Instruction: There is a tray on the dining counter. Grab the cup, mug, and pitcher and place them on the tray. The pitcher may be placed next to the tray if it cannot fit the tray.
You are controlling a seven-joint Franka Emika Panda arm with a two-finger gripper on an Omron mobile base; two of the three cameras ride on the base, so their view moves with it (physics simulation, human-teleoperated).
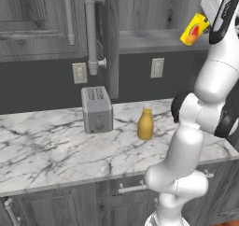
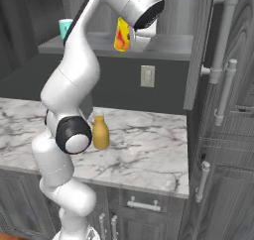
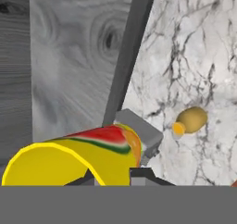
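Left base view showed my arm rising from the lower right and reaching up toward the top right corner, where my gripper (image 1: pixel 207 22) held the cup (image 1: pixel 194 29) up high, level with the grey shelf (image 1: pixel 149 40) under the wall cabinets. The cup hung tilted, its red mark facing the camera. My jaws were drawn in narrow and clamped on the cup; I could not make out the fingertips themselves there, since the hand covered them.

Below, the pitcher (image 1: pixel 145 124) stood upright on the marble worktop (image 1: pixel 51 148), to the right of the toaster (image 1: pixel 96 109) and apart from it. Two wall sockets (image 1: pixel 80 73) sat on the dark backsplash behind.

In the right base view my arm climbed from the lower left and bent over at the top, with the cup (image 2: pixel 122 35) hanging tilted from my gripper (image 2: pixel 130 35) in front of the shelf (image 2: pixel 168 45). The mug (image 2: pixel 65 28) stood on that shelf at its left end, partly behind my arm. The pitcher (image 2: pixel 100 132) stood on the worktop (image 2: pixel 149 150) just beside my elbow joint.

In the hand view the cup (image 3: pixel 78 158) lay across the bottom, open rim toward the camera, between my dark fingers (image 3: pixel 141 173). Past it I saw the toaster (image 3: pixel 141 130) from above and the pitcher (image 3: pixel 190 121) further along the marble (image 3: pixel 194 56).
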